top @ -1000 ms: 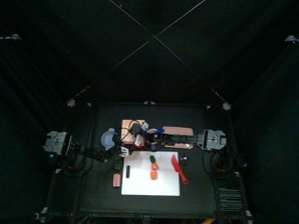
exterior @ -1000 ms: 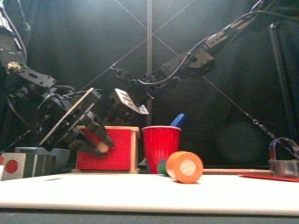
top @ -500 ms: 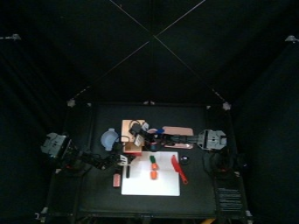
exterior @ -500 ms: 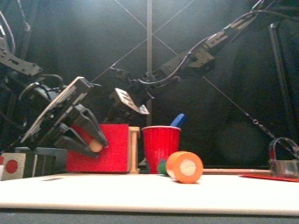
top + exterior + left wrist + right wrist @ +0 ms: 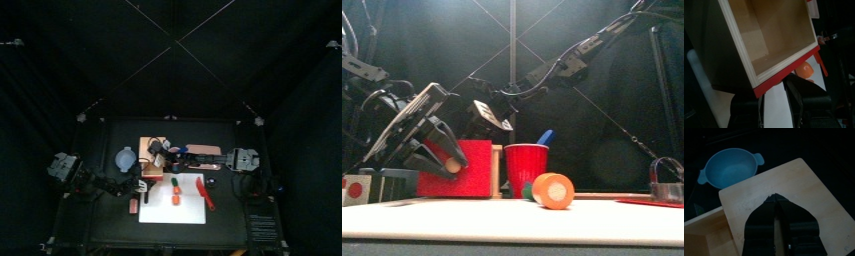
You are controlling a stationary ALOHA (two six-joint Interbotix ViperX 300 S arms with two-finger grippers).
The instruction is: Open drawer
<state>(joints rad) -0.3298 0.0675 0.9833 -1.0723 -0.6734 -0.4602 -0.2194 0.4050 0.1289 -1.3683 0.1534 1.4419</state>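
Small rectangular tan wooden drawer unit (image 5: 152, 170) with a red front face (image 5: 453, 169): standing on the black worktop (image 5: 225, 215) at its left-centre, just beyond the far left corner of the flat white sheet (image 5: 174, 205). In the left wrist view, pale plywood drawer box (image 5: 771, 37) seen open-topped, hollow and bare inside, edged by a red strip along one rim.

Left gripper (image 5: 433, 157): black, hanging at a slant just left of the red face in the front view, jaws spread moderately, most likely clamped on the knob of the red face. Contact with the red face: most likely.

Right gripper (image 5: 777, 223): reaching across from the right to the tan unit's far side, jaws drawn narrow, almost together, against a flat pale wooden panel (image 5: 784, 188). Actual grip on that panel: cannot be told.

Other items noted:
- Red plastic cup (image 5: 528, 168) upright just right of the drawer unit, a blue-tipped object standing behind its rim.
- Orange piece of a cut toy carrot in front of the cup.
- Light blue round bowl with two small handles (image 5: 729, 168) on the worktop beside the unit.
- Pinkish flat rectangular piece (image 5: 203, 150) at the far side of the worktop.
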